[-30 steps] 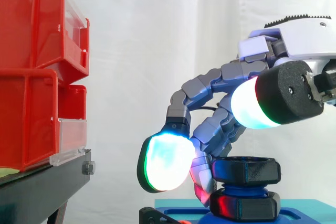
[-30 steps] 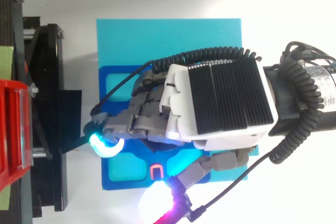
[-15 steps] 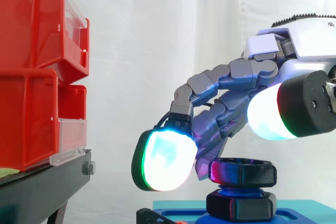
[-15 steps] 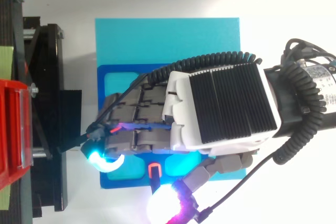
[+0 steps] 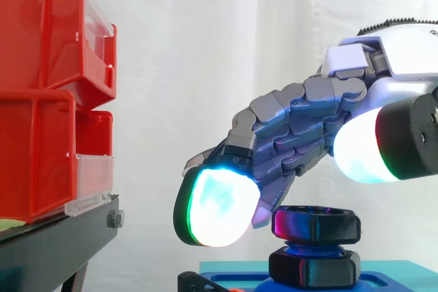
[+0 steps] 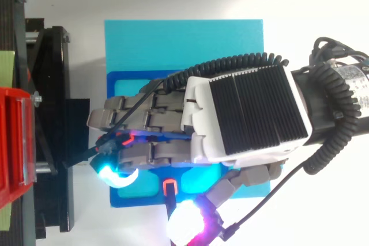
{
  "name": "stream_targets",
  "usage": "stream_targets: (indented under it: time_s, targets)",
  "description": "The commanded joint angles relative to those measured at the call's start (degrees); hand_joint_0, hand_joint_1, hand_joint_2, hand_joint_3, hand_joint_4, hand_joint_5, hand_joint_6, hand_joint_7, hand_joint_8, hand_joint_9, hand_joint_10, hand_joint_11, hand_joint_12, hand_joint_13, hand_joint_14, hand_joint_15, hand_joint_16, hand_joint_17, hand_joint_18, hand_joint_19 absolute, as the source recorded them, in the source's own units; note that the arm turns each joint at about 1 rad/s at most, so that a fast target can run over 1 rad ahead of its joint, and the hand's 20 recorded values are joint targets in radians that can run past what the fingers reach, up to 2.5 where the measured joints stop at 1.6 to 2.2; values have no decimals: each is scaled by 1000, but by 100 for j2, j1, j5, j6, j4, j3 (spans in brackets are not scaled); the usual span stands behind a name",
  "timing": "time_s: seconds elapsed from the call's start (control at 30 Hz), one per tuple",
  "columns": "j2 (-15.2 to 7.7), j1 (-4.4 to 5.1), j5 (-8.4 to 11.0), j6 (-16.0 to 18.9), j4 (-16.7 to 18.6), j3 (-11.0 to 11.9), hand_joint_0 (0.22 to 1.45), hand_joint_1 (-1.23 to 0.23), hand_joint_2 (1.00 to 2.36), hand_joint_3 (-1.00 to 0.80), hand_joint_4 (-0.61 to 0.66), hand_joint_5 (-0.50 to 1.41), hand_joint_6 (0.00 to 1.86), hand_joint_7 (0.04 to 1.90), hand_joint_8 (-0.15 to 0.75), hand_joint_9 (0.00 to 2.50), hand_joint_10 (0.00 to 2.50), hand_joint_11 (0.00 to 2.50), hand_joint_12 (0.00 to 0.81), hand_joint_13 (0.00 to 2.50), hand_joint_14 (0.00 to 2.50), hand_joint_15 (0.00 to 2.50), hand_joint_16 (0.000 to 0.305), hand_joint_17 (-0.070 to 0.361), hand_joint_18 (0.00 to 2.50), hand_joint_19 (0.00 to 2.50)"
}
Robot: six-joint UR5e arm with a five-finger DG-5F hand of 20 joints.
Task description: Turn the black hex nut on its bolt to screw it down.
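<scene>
Hovering just above the black hex nut (image 5: 316, 224), the hand (image 5: 304, 117) holds nothing. Its fingers are stretched forward and downward with only a slight bend, and the thumb, with its large white pad (image 5: 359, 156), stands apart from them on the side toward the side camera. The nut sits on the blue bolt (image 5: 306, 244). A short piece of thread shows between it and a second black hexagonal piece (image 5: 315, 269) at the foot of the bolt, so I judge that it can go down a little more. The bolt stands on a blue fixture (image 6: 132, 76), which lies on a cyan plate (image 6: 184, 44). One glowing fingertip (image 5: 215, 206) hangs to the left of the nut at about its height. Another fingertip comes close to the nut's upper left edge, but I cannot tell if it touches. The red bins (image 5: 41, 87) on the black stand (image 5: 58, 241) are well apart on the left. In my judgement the step in hand is the positioning for a grip. The next move calls for lowering the hand, closing fingers and thumb on opposite flats of the nut, and then rotating in the tightening direction without tilting the nut.
</scene>
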Motion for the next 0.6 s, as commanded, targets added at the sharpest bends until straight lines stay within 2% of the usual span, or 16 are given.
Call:
stream_targets:
  time_s: [0.0, 0.13, 0.2, 0.3, 0.57]
  targets:
    - [0, -65, -118, -43, -8, 0, 523, -392, 1000, -500, 210, -227, 502, 741, 284, 199, 0, 19, 355, 352, 0, 48, 50, 111, 532, 354]
    - [0, -144, -268, -140, -25, 0, 527, -392, 1000, -500, 255, -222, 502, 806, 281, 334, 2, 106, 339, 393, 0, 37, 47, 106, 584, 334]
    - [0, -205, -382, -237, -25, 9, 529, -392, 1000, -500, 266, -220, 502, 819, 283, 341, 3, 123, 337, 404, 0, 44, 47, 106, 585, 326]
    - [0, -258, -443, -272, -34, 9, 529, -393, 1000, -500, 279, -217, 502, 839, 289, 351, 3, 142, 336, 408, 1, 51, 47, 105, 585, 334]
    - [0, -337, -461, -298, 1, 9, 531, -394, 1000, -500, 329, -204, 503, 928, 305, 377, 5, 188, 339, 418, 2, 64, 47, 105, 587, 334]
